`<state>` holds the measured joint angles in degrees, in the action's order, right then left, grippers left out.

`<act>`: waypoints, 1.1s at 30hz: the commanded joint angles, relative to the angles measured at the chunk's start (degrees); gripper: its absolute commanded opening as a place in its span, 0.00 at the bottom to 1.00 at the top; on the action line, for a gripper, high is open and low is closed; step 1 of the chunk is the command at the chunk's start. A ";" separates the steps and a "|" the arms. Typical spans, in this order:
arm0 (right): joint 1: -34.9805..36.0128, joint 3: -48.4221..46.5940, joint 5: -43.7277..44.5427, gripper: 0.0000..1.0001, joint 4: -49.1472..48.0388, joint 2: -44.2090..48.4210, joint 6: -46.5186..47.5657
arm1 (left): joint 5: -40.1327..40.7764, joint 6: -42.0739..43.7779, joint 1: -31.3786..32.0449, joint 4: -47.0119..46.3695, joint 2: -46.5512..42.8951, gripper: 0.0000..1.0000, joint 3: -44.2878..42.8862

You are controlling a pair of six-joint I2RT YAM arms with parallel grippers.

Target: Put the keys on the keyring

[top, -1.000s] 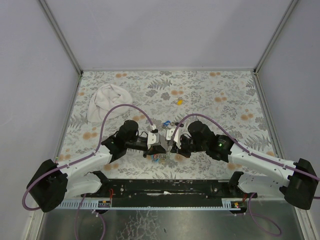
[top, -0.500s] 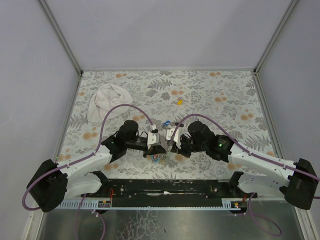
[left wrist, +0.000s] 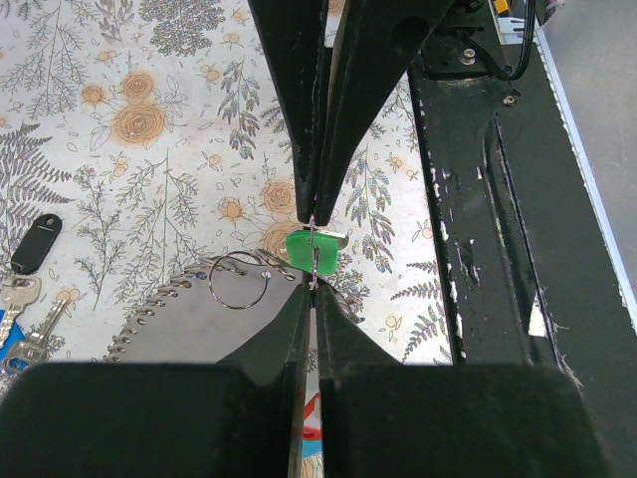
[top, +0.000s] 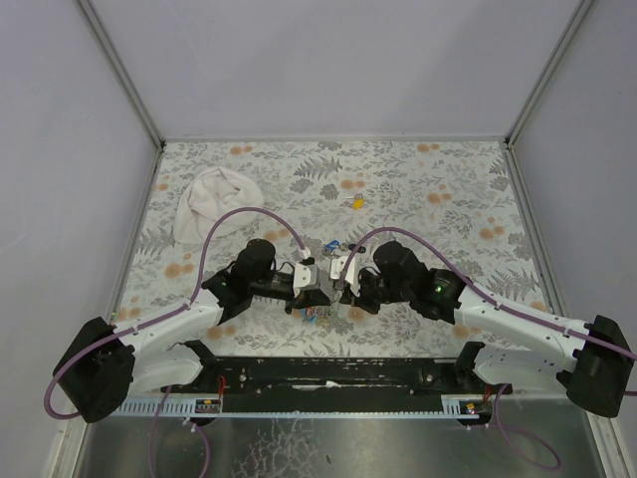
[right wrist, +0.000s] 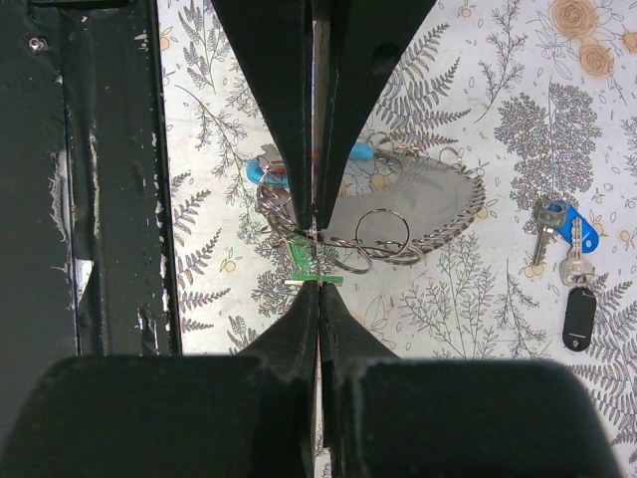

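Note:
The keyring [top: 317, 312] lies near the table's front edge, between the two arms. It is a grey coil cord [right wrist: 438, 204] with metal rings [right wrist: 383, 234] and a light-blue piece [right wrist: 261, 171]. My left gripper [top: 318, 291] and right gripper [top: 336, 288] meet tip to tip just above it. The left gripper [left wrist: 312, 291] is shut on a thin metal ring [left wrist: 315, 267]. The right gripper [right wrist: 318, 287] is shut on the green key [right wrist: 311, 261], which also shows in the left wrist view [left wrist: 314, 249]. The blue key [right wrist: 572, 227] and black key [right wrist: 577, 319] lie together behind the grippers. The yellow key [top: 356, 203] lies farther back.
A white cloth bundle [top: 214, 204] lies at the back left. The black base rail [top: 328, 373] runs along the table's front edge, close beside the grippers. Grey walls enclose the table on three sides.

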<state>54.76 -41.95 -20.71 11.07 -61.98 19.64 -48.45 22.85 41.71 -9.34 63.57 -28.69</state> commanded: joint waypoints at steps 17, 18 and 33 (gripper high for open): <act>0.87 -2.50 -1.97 0.00 -2.28 0.98 0.22 | 0.08 -0.72 0.31 -2.96 -0.04 0.00 -1.97; 0.89 -2.44 -1.89 0.00 -2.35 0.94 0.22 | 0.06 -0.72 0.32 -2.98 -0.04 0.00 -1.98; 1.00 -1.57 2.04 0.00 -2.54 1.87 -0.69 | 0.88 -0.73 0.30 -3.60 -0.86 0.00 -1.30</act>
<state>55.13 -41.95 -20.38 10.85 -61.98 19.55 -48.34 22.48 41.80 -9.37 63.57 -28.71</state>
